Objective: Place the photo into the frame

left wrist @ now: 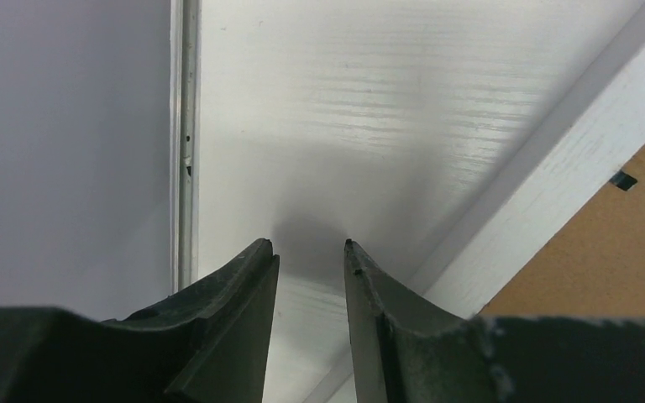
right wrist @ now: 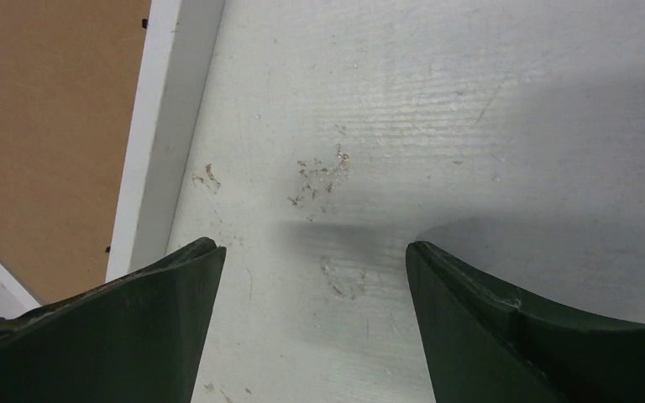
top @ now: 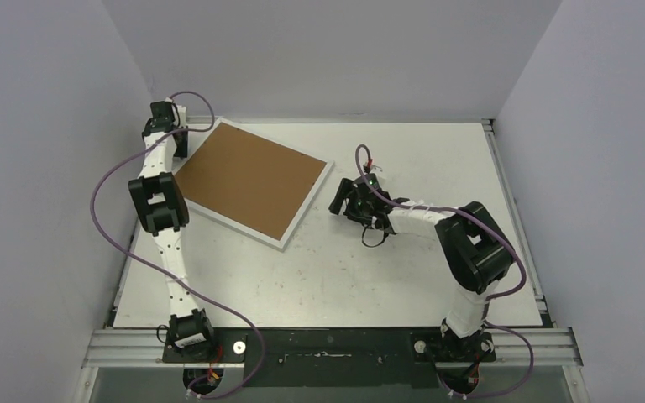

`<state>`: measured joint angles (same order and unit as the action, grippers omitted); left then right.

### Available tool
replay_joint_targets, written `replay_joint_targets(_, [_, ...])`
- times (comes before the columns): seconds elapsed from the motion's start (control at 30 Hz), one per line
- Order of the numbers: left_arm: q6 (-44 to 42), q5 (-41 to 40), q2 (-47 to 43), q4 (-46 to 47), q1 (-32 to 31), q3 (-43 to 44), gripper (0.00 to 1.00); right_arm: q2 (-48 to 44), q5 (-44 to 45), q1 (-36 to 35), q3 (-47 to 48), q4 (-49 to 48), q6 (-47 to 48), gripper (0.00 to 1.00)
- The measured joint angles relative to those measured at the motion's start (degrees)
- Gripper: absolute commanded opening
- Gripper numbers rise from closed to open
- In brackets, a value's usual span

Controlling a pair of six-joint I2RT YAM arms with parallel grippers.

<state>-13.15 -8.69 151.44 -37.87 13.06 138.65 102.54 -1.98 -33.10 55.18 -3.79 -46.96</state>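
The frame [top: 250, 180] lies flat at the left middle of the table, brown backing board up, with a thin white edge all round. The photo is not in view in any frame. My left gripper [top: 179, 143] is open and empty, low over the table beside the frame's far left corner; the left wrist view shows its tips [left wrist: 306, 243] over bare table with the frame's white edge [left wrist: 554, 180] to the right. My right gripper [top: 340, 199] is open wide and empty, just right of the frame's right corner; its own view [right wrist: 312, 245] shows the frame's edge [right wrist: 164, 126] on the left.
The white table [top: 403, 269] is scuffed in places [right wrist: 319, 172]. Grey walls close in the left, back and right sides. A metal rail [top: 336, 344] runs along the near edge by the arm bases. A raised strip [left wrist: 186, 143] borders the table's left side.
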Motion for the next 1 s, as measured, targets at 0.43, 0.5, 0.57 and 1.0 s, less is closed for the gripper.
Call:
replay_joint_targets(0.43, [-1.5, 14.3, -12.6, 1.1, -0.8, -21.1, 0.34, 11.4, 1.4, 0.4, 14.4, 2.2, -0.1, 0.3])
replay_joint_targets(0.5, [-1.7, 15.3, -15.0, 1.4, -1.3, -25.1, 0.34, 11.7, 2.6, 0.4, 14.7, 3.7, -0.5, 0.27])
replay_joint_targets(0.57, [-2.0, 15.5, -16.6, 2.3, -1.3, -27.6, 0.34, 10.9, 3.4, 0.7, 14.4, 4.8, -0.8, 0.29])
replay_joint_targets(1.0, [-0.8, 16.7, -17.7, 2.5, -2.2, -29.7, 0.34, 0.0, -8.5, 8.1, -4.7, -7.0, -3.8, 0.49])
